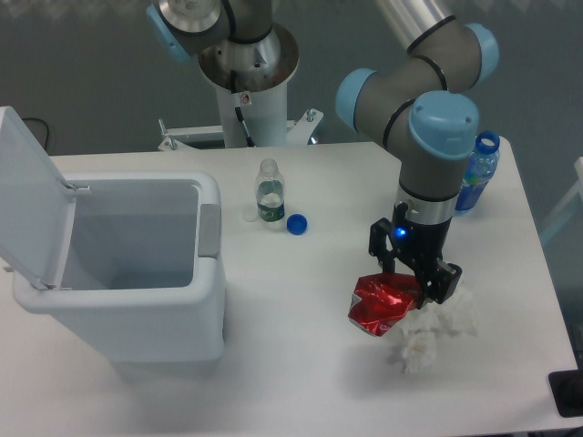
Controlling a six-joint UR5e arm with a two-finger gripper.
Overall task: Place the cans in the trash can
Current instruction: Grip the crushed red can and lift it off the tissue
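Observation:
The red crushed can (381,306) shows right of centre, well above the table, tilted. My gripper (412,279) is shut on its upper right part, with the black fingers (439,280) at either side of the can's top. The white trash can (127,314) stands at the left with its lid (29,196) swung open and upright. Its inside looks empty. The can is well to the right of the bin.
Reflected light lies on the table under and beside the can. A small clear bottle (269,191) and a blue cap (296,223) stand just right of the bin. A blue-capped bottle (475,173) stands at the back right, behind the arm.

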